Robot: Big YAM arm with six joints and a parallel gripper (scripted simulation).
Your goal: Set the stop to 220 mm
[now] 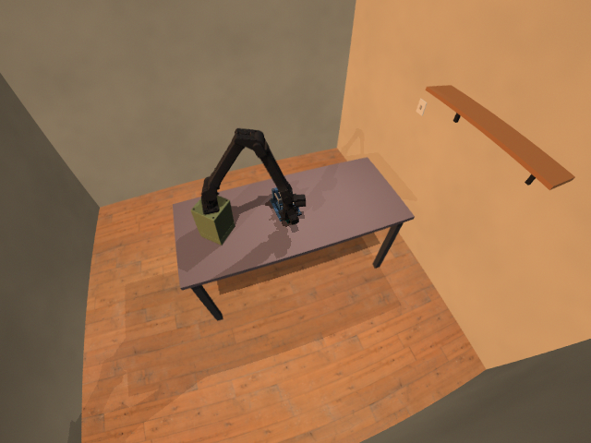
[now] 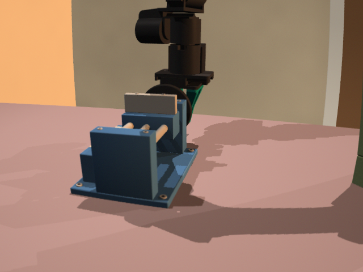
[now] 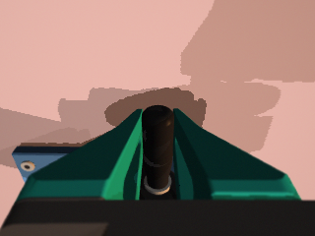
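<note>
The crank grip (image 3: 157, 143) could be slipped off if the circle of the handwheel (image 2: 189, 109) is not followed by the gripper (image 2: 191, 89) (image 3: 157, 119), and the stop (image 2: 151, 103) could be carried past its mark if turning is ended late. The wheel is seen at the upper centre of the exterior view, behind the stop. The green fingers are nearly closed, with the grip clasped between them.
</note>
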